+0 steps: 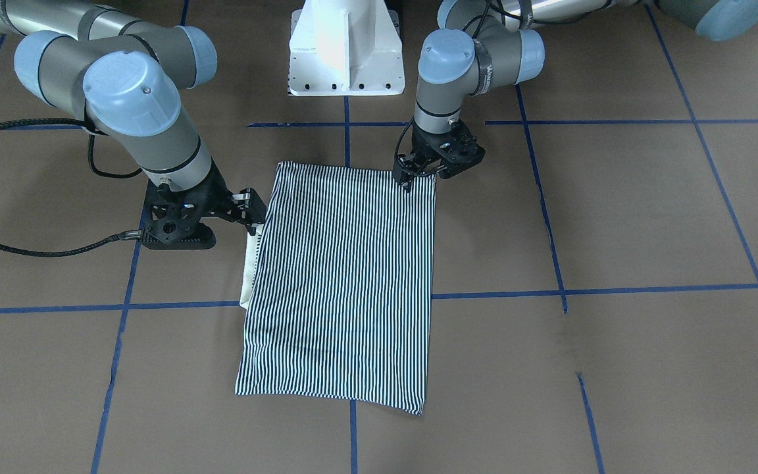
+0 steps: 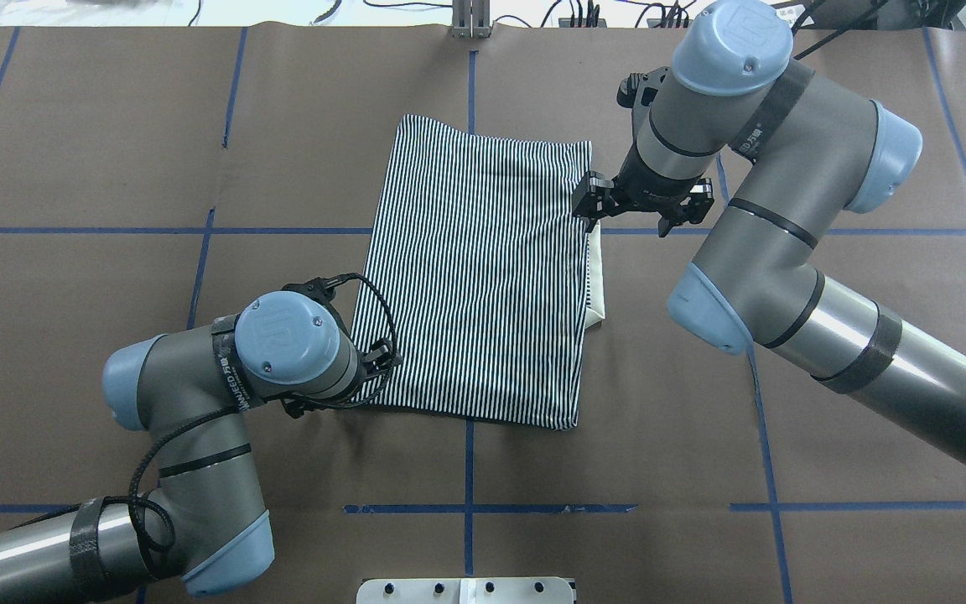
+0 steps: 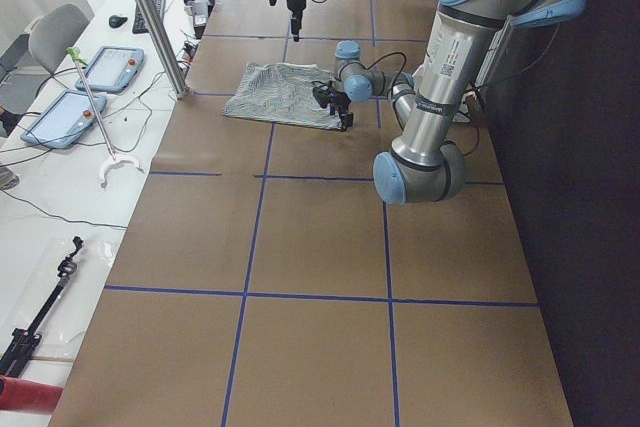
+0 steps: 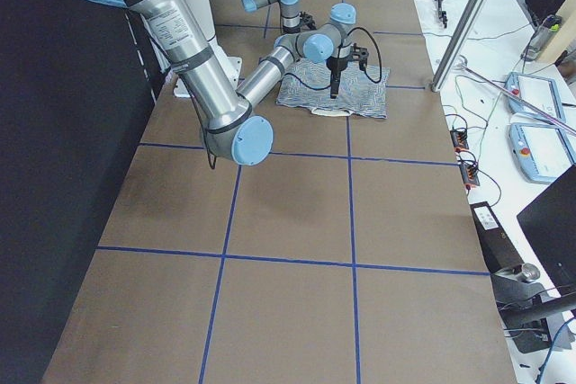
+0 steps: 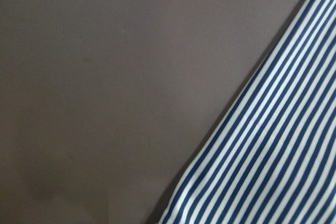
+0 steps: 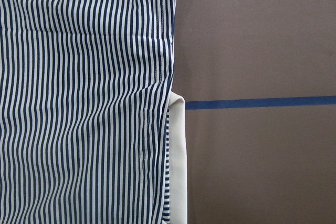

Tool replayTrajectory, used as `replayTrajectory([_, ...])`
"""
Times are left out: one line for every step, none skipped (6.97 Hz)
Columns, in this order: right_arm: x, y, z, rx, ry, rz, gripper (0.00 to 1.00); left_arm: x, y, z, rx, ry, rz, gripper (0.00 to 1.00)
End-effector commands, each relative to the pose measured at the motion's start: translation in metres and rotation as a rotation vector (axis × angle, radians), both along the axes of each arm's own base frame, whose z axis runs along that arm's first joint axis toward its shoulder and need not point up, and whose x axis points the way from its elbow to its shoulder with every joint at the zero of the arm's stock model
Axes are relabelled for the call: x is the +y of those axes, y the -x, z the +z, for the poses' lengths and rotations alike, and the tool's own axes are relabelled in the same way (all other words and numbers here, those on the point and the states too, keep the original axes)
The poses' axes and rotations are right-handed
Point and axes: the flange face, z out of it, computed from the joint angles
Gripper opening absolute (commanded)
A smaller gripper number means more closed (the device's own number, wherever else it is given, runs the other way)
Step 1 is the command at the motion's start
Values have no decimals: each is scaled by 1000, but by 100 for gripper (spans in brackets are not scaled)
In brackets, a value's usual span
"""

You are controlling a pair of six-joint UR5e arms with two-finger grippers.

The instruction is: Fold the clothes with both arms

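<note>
Starting at the left of the overhead view, the left arm [image 2: 282, 344] bends over the near left corner of the polo shirt [image 2: 483, 268]. Its wrist hides the jaws there. The front view shows them tipped down onto that corner, but I cannot tell whether they are spread or pinching cloth.

The shirt lies in the middle of the brown desk [image 2: 114, 168], already folded into a flat striped rectangle. Its cream collar [image 2: 595, 289] pokes out along the right edge.

Further right, the right arm [image 2: 701, 134] has its jaws over that same edge, just beyond the collar. Their state is also unclear.

The risk, as I judge it, lies in the uneven placing of the hands: one at a near corner, the other partway along the opposite side. Lifting from such points would probably skew the next fold. Catching only the top layer could peel the stack open, and dragging past the collar could pull it further out.
</note>
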Motion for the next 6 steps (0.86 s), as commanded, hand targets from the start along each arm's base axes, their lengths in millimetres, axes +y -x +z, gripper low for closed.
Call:
replayTrajectory([0, 0, -4, -3, -6, 2, 100, 1, -1, 2, -4, 1, 1, 89])
replayTrajectory([0, 0, -3, 0, -9, 4, 100, 1, 0, 4, -7, 2, -1, 82])
replayTrajectory([1, 1, -3, 2, -10, 6, 100, 1, 0, 4, -7, 4, -2, 73])
replayTrajectory([1, 1, -2, 4, -10, 5, 100, 1, 0, 3, -6, 9, -7, 58])
replayTrajectory([1, 1, -3, 3, -8, 9, 100, 0, -1, 0, 4, 42, -42, 21])
replayTrajectory([4, 5, -3, 2, 6, 17, 100, 1, -2, -4, 9, 43, -41, 0])
